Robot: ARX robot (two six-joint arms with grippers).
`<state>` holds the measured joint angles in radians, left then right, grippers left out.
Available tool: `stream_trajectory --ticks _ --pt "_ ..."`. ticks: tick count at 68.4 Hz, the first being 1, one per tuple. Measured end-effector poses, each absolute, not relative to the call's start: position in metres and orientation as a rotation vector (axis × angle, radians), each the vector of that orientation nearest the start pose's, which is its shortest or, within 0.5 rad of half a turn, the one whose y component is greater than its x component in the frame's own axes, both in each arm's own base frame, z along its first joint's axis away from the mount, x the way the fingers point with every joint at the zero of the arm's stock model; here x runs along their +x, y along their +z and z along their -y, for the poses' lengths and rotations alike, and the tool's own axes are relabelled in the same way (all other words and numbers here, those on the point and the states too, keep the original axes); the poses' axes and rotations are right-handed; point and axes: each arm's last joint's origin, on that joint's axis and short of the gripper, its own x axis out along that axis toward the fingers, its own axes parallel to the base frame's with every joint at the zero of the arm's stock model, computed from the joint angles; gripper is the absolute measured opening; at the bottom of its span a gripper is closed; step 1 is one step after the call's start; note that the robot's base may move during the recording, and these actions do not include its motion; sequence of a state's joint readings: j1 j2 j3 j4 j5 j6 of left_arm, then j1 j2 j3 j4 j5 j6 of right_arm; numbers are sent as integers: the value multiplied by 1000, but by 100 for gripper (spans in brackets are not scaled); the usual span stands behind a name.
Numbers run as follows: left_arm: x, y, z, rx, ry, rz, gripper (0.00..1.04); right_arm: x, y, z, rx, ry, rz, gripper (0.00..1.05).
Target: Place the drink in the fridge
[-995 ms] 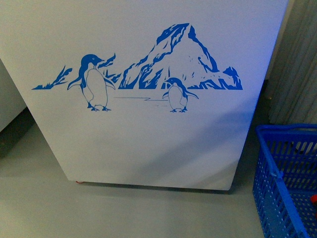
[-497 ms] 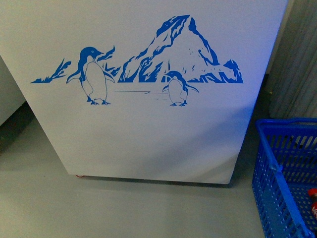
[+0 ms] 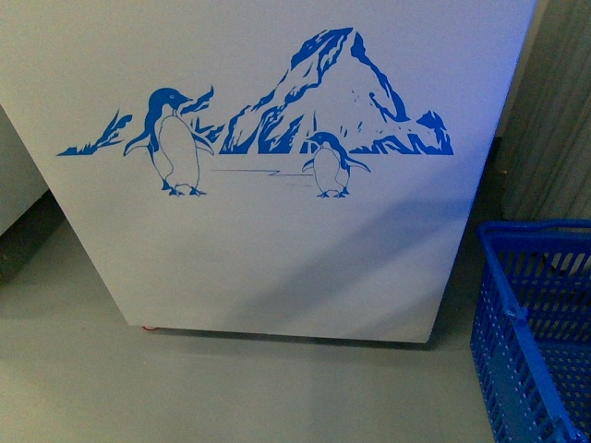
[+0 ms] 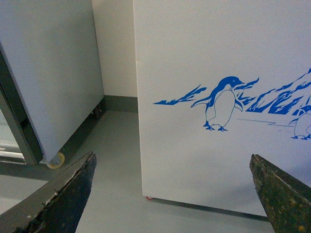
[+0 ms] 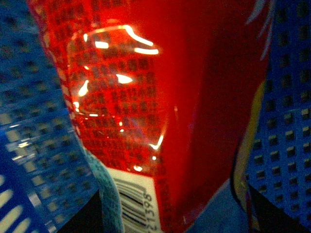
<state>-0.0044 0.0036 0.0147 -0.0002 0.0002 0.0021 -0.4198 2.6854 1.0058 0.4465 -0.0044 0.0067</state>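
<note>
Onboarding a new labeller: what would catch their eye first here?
The white fridge with its blue penguin-and-mountain graphic fills the front view, a blue plastic mesh basket on the floor at its right. The right wrist view is filled by a glossy red-labelled drink with a barcode, against blue mesh. The left gripper is open, facing the fridge.

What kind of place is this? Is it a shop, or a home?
Probably a small shop, or a mock-up of one. A white chest freezer with a penguin graphic stands beside a blue shopping basket, and a red drink with a barcode shows against blue mesh.
</note>
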Motion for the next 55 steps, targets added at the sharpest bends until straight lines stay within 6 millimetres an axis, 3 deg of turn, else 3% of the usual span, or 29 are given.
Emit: stream_trajectory --ticks 11,31,42,48,55 --pt "97 168 0 2 -5 11 97 295 -42 116 272 -288 -1071 41" --pt "97 168 0 2 -5 11 97 277 136 93 217 -167 -721 41" --pt "97 168 0 2 -5 11 97 252 244 69 142 -112 -427 41" --pt "97 168 0 2 -5 11 97 233 286 53 105 -80 -289 41" --pt "97 168 0 2 -5 11 97 209 318 35 84 -49 -176 41"
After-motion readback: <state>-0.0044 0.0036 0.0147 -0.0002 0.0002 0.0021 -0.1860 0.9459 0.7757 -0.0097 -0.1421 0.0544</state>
